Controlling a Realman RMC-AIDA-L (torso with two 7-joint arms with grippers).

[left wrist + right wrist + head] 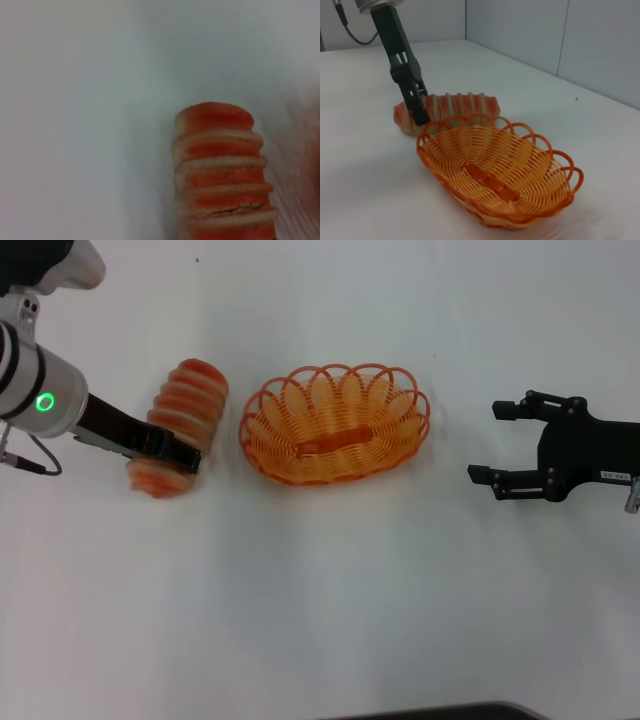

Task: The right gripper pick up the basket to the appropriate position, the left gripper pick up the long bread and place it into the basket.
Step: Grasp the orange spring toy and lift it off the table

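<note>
The left gripper [172, 452], a black two-fingered claw on a white arm with a green-lit ring, is clamped on the long bread [182, 416], a ridged toy loaf striped orange-red and cream. Its fingers grip the loaf near the end closer to the robot, and the loaf extends away beyond them. Just past the loaf, towards the robot's right, sits the basket [335, 424], an oval of woven orange plastic wire with a looped scalloped rim, on the white table [320, 600]. The loaf is close beside it, not inside. The right gripper [508, 445], a like black claw, hangs well clear on the basket's far side, fingers spread wide, holding nothing.
</note>
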